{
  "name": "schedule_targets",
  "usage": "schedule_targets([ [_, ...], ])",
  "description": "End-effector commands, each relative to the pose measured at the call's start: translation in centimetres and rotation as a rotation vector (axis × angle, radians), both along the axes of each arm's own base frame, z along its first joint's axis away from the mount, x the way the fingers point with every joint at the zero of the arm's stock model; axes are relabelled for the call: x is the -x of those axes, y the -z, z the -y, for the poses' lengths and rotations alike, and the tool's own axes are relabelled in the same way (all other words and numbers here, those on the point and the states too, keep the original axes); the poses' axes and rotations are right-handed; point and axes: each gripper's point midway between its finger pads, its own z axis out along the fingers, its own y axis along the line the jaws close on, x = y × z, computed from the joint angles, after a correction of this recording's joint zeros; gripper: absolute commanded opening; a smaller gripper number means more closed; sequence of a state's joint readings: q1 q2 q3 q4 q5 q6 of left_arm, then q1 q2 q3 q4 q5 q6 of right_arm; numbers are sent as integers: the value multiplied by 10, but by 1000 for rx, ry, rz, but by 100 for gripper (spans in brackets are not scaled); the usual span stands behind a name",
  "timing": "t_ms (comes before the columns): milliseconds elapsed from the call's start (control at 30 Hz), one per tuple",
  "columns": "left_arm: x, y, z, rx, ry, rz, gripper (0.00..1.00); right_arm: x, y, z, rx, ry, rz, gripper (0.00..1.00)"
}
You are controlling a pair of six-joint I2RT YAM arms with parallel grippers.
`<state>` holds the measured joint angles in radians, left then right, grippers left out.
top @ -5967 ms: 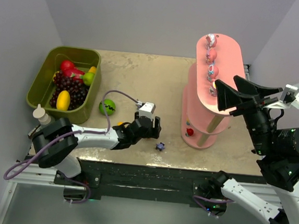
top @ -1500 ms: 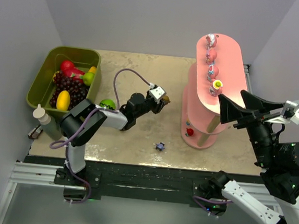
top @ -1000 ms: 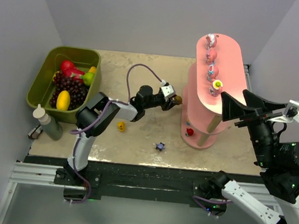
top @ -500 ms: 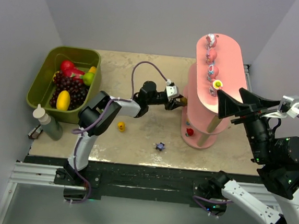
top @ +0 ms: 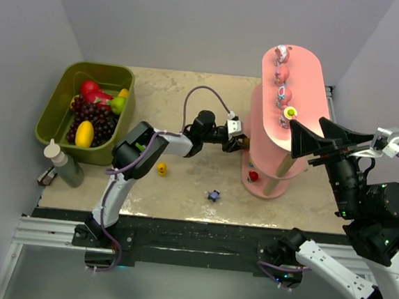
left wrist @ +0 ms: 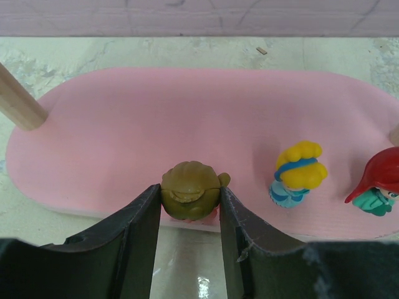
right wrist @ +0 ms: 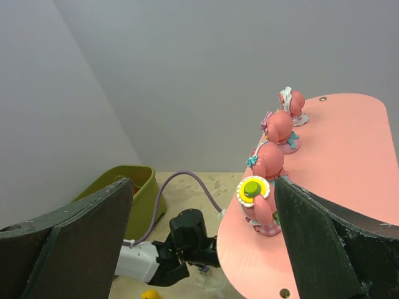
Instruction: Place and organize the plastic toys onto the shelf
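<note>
**Olive-brown figurine at the rim of the shelf's lowest board**

The olive-brown figurine (left wrist: 190,197) is pinched between the two dark fingers (left wrist: 138,233) of the left gripper (left wrist: 189,208), one finger on each flank. In the top view half a second ago this gripper hung just short of the shelf (top: 298,95). Now it is at the shelf's left side, with the arm stretched low over the table (top: 190,93). Six seconds ago it was down by the dark blue-purple toy (top: 214,195). The right gripper (right wrist: 202,187) has not moved in the last half second. Its jaws are spread wide beside the near end of the top board (right wrist: 349,156).

Wrist view:
- The held figurine is at the near rim of the lowest board (left wrist: 156,124). Cannot tell if its base touches the board.
- A tan post (left wrist: 19,103) stands at far left.
- A yellow-haired figurine (left wrist: 298,173) stands to the right, apart from the gripper's finger.
- A red-haired figurine (left wrist: 377,187) is beyond it, at the picture's edge.
- There is bare pink between the post and the yellow-haired figurine, and behind the held figurine.

Top board: four pink figurines (right wrist: 278,126) stand in a row along its left edge. The right side is bare.

Table: a yellow toy (top: 161,168) and the dark blue-purple toy lie loose, apart from each other and from the arm. The green bin (top: 98,67) with fake fruit (top: 94,119) is at far left.
</note>
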<state>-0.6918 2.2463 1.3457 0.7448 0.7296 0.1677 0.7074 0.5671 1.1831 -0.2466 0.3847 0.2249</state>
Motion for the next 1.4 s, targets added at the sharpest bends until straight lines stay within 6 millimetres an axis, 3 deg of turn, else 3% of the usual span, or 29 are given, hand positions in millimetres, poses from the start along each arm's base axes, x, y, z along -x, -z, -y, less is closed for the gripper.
schedule_targets([
  [0,-1,-19,16,23,46,74,25,8,-22,10,-57,15,53,98],
  [400,-2,-2,28,-42,73,67,26,11,-25,13,-56,20,64,98],
  [933,-5,1,31,-88,85,83,36,11,-25,14,-56,19,67,98],
  [1133,-5,1,31,-97,90,91,43,10,-23,13,-52,22,62,98],
  [1367,-7,-3,33,-91,79,104,59,8,-22,12,-52,22,56,98],
])
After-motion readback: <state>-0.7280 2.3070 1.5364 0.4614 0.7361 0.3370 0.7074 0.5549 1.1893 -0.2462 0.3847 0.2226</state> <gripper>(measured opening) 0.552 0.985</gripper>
